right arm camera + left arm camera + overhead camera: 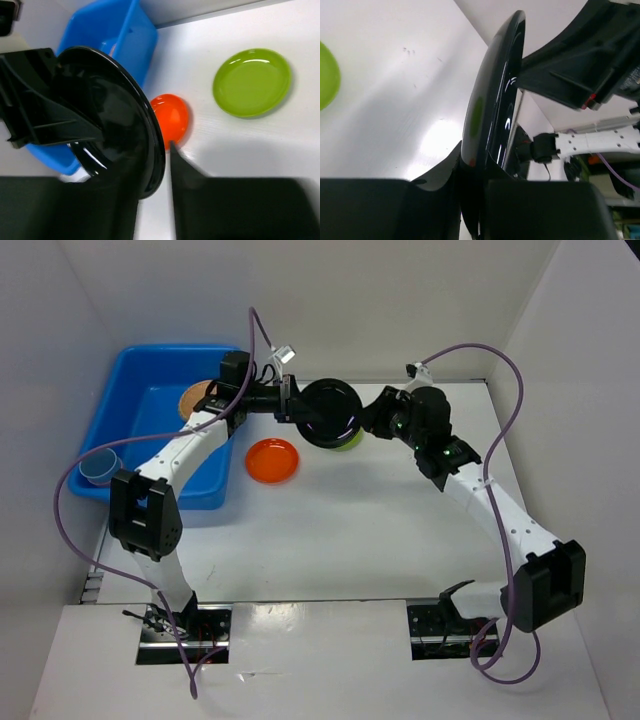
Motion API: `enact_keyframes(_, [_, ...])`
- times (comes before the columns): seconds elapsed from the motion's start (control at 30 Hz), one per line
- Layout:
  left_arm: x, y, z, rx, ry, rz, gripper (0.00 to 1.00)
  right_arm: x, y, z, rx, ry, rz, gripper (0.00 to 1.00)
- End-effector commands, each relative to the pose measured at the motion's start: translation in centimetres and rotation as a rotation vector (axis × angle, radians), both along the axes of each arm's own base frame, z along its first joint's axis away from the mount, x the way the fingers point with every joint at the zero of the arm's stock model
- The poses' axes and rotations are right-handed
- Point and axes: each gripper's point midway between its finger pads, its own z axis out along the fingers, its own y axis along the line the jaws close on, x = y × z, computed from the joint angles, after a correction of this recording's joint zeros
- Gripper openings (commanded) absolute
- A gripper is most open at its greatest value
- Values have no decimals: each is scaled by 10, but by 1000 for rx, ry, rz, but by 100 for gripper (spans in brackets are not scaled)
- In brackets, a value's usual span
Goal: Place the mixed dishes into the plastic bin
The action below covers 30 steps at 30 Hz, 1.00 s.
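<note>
black plate in outstretched left hand

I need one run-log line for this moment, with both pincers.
phase: handover | black plate: rim held by left pincer | right pincer: at opposite rim, grip unclear | orange plate, lime-green plate: on table

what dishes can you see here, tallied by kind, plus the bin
plates: 4 (black plate, orange plate, lime-green plate, tan woven plate)
cups: 1 (blue cup)
bins: 1 (blue plastic bin)
total: 6
</note>
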Motion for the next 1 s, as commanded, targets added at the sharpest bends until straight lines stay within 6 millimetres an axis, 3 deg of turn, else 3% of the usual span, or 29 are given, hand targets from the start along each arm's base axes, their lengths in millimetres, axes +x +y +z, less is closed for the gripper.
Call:
enact_keyframes(0.0, [15,3,18,23,-87,90,0,14,-4,28,13,-81,-59,37])
enact_keyframes(0.07, [33,30,36,18,-111,211,0,20,-11,23,-6,-66,-110,68])
enact_keyframes(0.13, [48,58,47,0,-100,329,0,26,-24,18,-16,-58,-192,85])
enact_keyframes(0.17, [61,90,56,-9,-123,435,0,30,-25,17,-16,-64,-209,87])
enact_keyframes(0.23, [85,138,71,-17,-141,648,0,41,-35,4,-18,-51,-250,88])
enact_keyframes(0.27, [98,174,67,-10,-123,754,0,44,-33,-1,-22,-45,-250,88])
enact_keyframes(0.33, [117,232,78,-37,-125,972,0,62,-36,-28,-35,11,-263,90])
enact_keyframes(0.4, [127,267,68,-79,-104,1094,0,78,-29,-56,-61,67,-253,90])
enact_keyframes(0.43, [129,289,65,-129,-68,1155,0,87,-30,-60,-53,74,-265,90])
enact_keyframes(0.47, [131,302,61,-152,-57,1207,0,96,-27,-86,-78,123,-265,90])
enact_keyframes(0.5, [138,314,41,-159,-22,1250,0,101,-22,-95,-72,139,-258,90])
enact_keyframes(0.57, [146,330,28,-172,5,1304,0,114,-23,-108,-74,163,-269,88])
enact_keyframes(0.6, [155,336,10,-168,38,1334,0,118,-19,-131,-91,204,-261,85])
enact_keyframes(0.63, [159,337,8,-167,41,1335,0,126,-21,-131,-76,210,-268,84])
enact_keyframes(0.67, [169,343,-11,-156,78,1360,0,126,-19,-155,-96,258,-258,84])
enact_keyframes(0.7, [174,344,-18,-154,83,1361,0,133,-22,-152,-83,254,-271,84])
enact_keyframes(0.73, [183,345,-35,-165,126,1367,0,132,-22,-163,-85,285,-275,84])
enact_keyframes(0.83, [196,351,-53,-207,167,1401,0,138,-22,-177,-99,305,-284,84])
enact_keyframes(0.93, [211,353,-102,-176,234,1426,0,143,-27,-193,-119,341,-302,84])
enact_keyframes(0.97, [212,353,-110,-177,254,1430,0,148,-25,-190,-106,334,-306,84])
